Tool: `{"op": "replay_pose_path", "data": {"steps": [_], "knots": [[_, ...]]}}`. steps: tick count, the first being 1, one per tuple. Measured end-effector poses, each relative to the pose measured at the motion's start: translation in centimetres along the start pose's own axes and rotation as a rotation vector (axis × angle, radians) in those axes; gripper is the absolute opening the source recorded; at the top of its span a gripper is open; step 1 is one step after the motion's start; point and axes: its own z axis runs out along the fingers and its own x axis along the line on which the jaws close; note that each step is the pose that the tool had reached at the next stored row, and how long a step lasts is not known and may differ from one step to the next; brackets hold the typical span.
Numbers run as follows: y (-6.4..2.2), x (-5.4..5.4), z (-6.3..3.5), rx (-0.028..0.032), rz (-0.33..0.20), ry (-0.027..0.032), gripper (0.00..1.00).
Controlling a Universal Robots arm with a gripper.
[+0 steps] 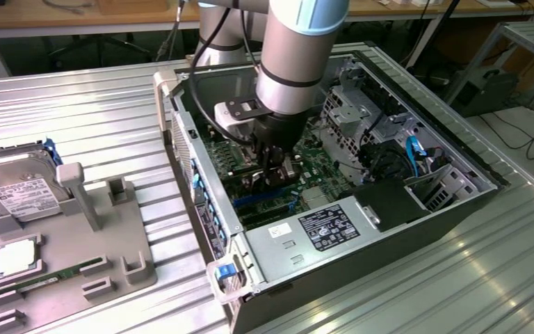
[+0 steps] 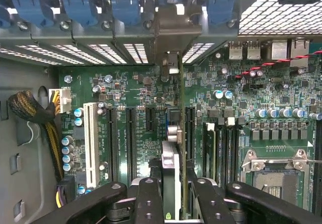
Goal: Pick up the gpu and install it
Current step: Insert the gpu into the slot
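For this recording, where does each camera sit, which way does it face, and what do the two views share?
Exterior view: off the arm, above, looking down on the open computer case, grey fixture tray and arm.
Wrist view: on the wrist, facing the motherboard; black fingers grip the gpu edge-on.
Shared: gripper, gpu, motherboard, case interior.

A ribbed metal table (image 1: 91,118) carries everything here. Toward three o'clock in the exterior view an open computer case (image 1: 452,202) lies on its side. At about eight o'clock a grey holder tray (image 1: 109,243) rests on the ribs, well apart from the case, bearing a hard drive (image 1: 21,195) and a memory stick (image 1: 49,280).
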Motion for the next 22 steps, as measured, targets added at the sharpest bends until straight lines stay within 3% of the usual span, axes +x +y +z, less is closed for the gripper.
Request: {"op": "replay_pose_path", "data": {"steps": [22], "knots": [[0.22,0.01,0.29,-0.0004,0.0,0.0,0.28]]}}
